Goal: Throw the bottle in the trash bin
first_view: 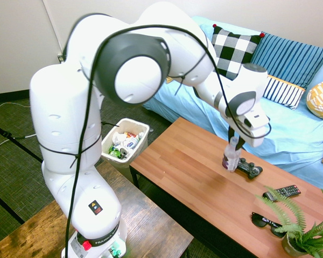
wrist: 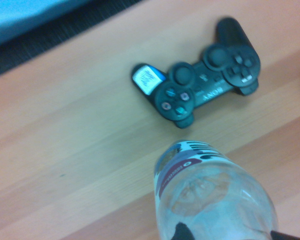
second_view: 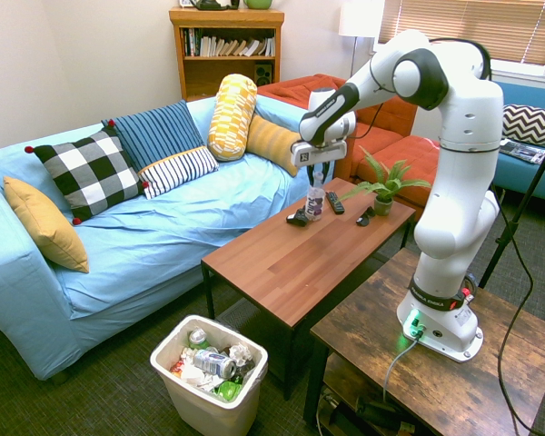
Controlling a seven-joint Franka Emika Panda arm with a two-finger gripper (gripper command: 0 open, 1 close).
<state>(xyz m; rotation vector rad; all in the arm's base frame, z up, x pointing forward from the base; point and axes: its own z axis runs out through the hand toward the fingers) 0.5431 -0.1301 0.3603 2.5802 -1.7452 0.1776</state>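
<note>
The bottle [first_view: 231,157], in the gripper [first_view: 235,141], hangs near the black controller [first_view: 250,169].

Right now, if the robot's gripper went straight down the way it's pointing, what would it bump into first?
The gripper holds the bottle, so the bottle's bottom would probably meet the wooden table first. I can't tell how close it is.

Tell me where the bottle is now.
In the first exterior view, the bottle is in the gripper over the coffee table, just left of the game controller.
</note>
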